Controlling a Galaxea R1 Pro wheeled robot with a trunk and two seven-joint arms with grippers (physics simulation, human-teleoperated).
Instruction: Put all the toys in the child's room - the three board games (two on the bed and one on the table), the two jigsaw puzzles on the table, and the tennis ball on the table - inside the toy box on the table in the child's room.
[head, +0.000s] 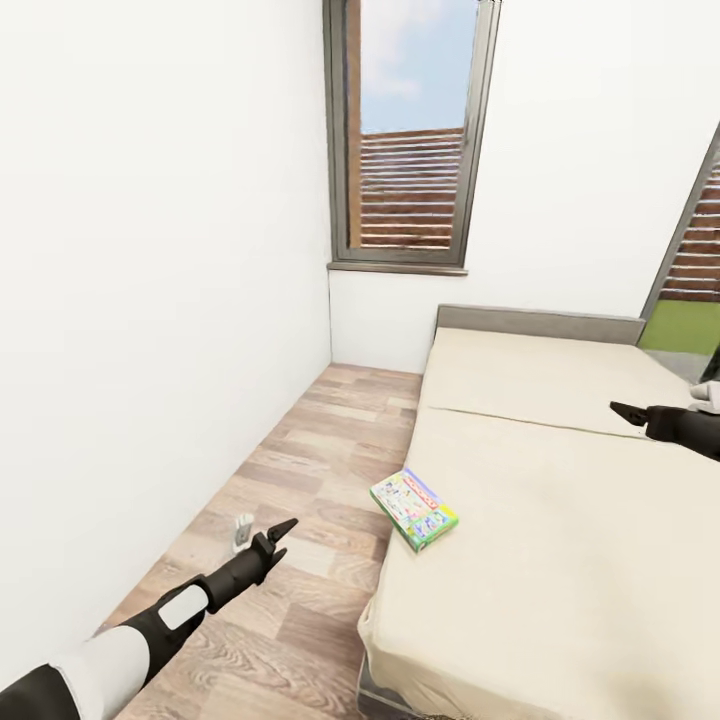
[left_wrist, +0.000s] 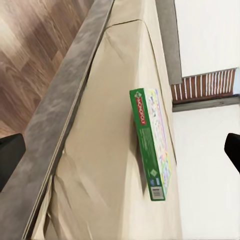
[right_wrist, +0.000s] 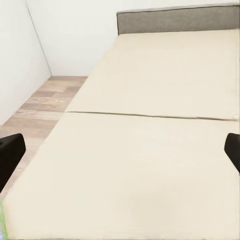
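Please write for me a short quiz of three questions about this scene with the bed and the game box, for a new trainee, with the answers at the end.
1. True or false: the board game lies on the wood floor.
2. Which gripper is nearer to the board game in the head view? A) left gripper B) right gripper
3. Fill in: the board game lies near the bed's edge on the side toward the ____.

Key
1. False. It lies flat on the bed, close to the edge.
2. A. The left gripper hangs over the floor beside the bed, empty; the right gripper is over the far side of the mattress.
3. Floor, the strip between the bed and the white wall.
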